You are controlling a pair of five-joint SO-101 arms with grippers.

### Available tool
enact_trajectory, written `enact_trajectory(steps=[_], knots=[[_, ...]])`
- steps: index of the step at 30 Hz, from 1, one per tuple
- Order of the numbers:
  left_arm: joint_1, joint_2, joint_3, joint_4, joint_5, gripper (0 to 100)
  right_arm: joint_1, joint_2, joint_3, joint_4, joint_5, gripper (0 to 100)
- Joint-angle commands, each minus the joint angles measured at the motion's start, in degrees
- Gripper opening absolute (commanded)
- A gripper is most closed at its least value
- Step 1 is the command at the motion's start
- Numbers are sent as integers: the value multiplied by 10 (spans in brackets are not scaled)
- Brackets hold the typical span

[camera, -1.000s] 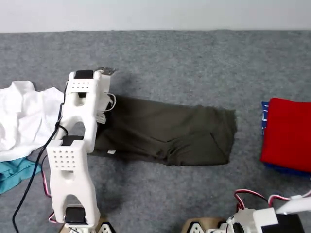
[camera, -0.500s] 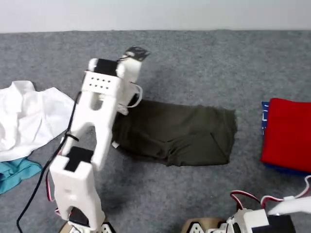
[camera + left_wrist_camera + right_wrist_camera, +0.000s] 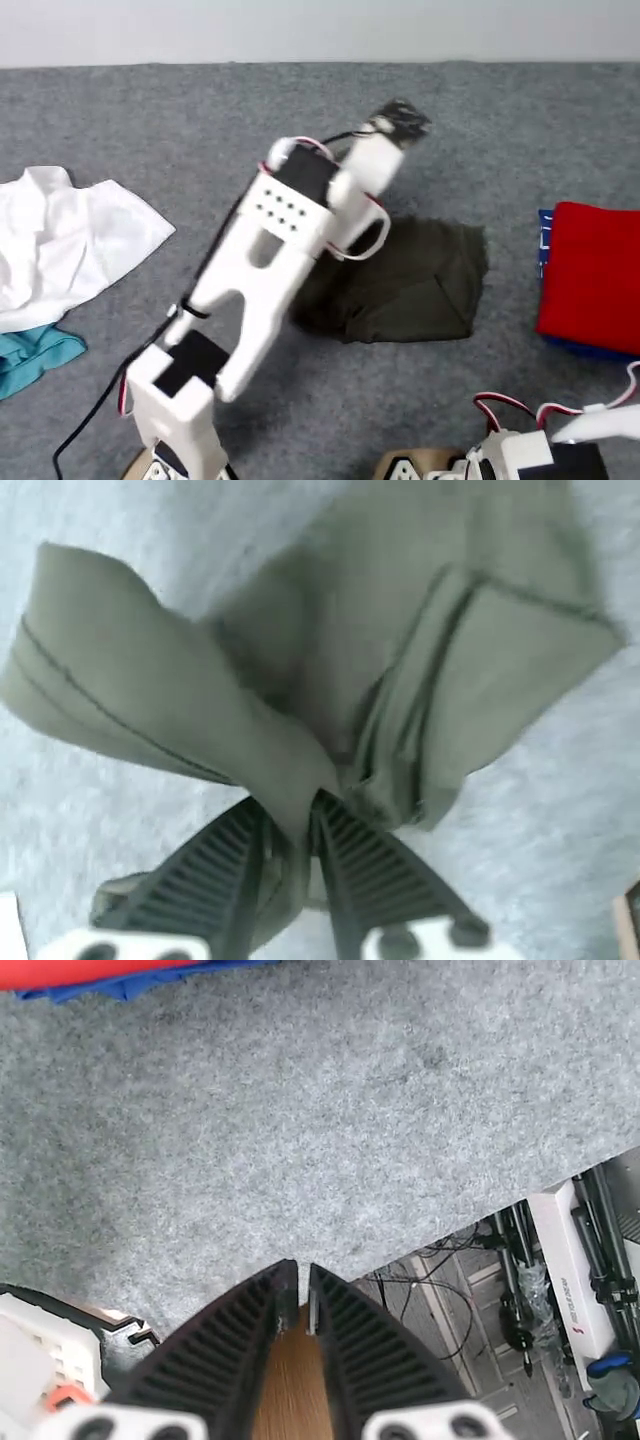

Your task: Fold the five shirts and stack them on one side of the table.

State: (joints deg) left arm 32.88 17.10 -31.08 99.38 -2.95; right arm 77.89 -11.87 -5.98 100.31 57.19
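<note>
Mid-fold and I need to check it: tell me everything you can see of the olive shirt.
The olive shirt is dark, soft cloth with stitched hems, lying partly doubled over on the grey table, apart from the red shirt. The left gripper is shut on a bunched fold, holding that end raised.

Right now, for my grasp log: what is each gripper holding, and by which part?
Left gripper pinches the olive shirt by a bunched fold; right gripper holds nothing.

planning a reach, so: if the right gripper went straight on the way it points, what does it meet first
The right gripper, shut, points at the bare grey table cover and would probably touch that first. The red shirt lies farther along that line, though depth is unclear.
</note>
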Motion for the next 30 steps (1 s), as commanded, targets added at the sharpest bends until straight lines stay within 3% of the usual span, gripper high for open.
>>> enact_trajectory(steps=[1,10,16,18,24,30], knots=[[42,10,-57,5,4,13,-12,-22,-4,15,8,37],[107,149,-180,-5,5,19,-11,-22,-4,16,7,37],[139,264,-298,4,33,228,-11,-22,-4,17,6,37],[136,280,-345,11,47,254,-11,-22,-4,18,6,37],[76,269,-382,12,46,230,-7,-22,-4,19,6,37],[13,224,-284,12,10,55,-7,-22,-4,19,6,37]])
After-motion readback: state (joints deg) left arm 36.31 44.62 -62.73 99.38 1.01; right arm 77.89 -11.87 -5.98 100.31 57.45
